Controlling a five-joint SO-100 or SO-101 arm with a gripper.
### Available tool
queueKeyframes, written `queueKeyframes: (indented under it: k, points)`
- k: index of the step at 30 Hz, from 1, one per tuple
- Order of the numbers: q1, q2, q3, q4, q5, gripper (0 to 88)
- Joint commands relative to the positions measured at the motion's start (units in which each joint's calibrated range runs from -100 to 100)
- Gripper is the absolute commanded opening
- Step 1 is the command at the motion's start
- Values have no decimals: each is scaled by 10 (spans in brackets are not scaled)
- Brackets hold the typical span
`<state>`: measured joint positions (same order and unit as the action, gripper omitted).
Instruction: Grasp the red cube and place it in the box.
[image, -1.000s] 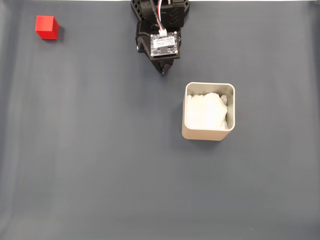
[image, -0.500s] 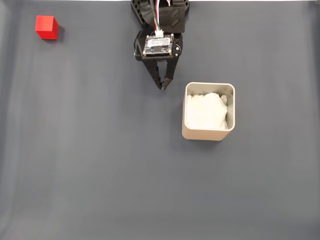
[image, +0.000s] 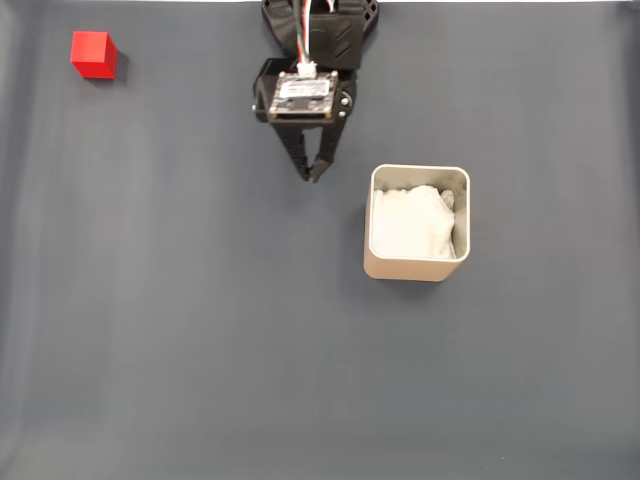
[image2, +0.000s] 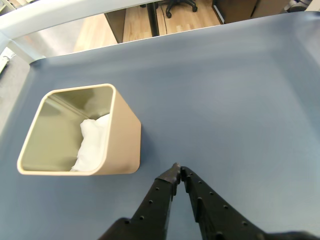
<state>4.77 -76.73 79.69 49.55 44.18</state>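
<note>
The red cube (image: 93, 54) sits at the far upper left of the dark mat in the fixed view, far from the arm. The beige box (image: 417, 223) with white padding inside stands right of centre; in the wrist view the box (image2: 120, 140) is at the left. My gripper (image: 313, 177) hangs from the black arm at the top centre, pointing down the picture, just left of and above the box. Its fingertips touch, with nothing between them. In the wrist view the gripper (image2: 177, 168) rises from the bottom edge, shut, over bare mat.
A dark grey-blue mat (image: 200, 330) covers the table. In the wrist view the mat's far edge (image2: 150, 40) borders a white rail, with a wooden floor and chair legs beyond.
The gripper has stretched out from the base and then swung slightly left in the fixed view. The cube and the box have stayed put.
</note>
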Motion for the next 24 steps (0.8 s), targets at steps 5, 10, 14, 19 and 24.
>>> queueKeyframes:
  k: [5, 10, 14, 19, 24]
  points:
    - [91, 123, -111, 16, 26, 2]
    - [159, 189, -167, 24, 41, 2]
    - [210, 248, -226, 33, 45, 2]
    - [274, 323, -312, 51, 57, 2]
    - [337, 393, -406, 87, 65, 2]
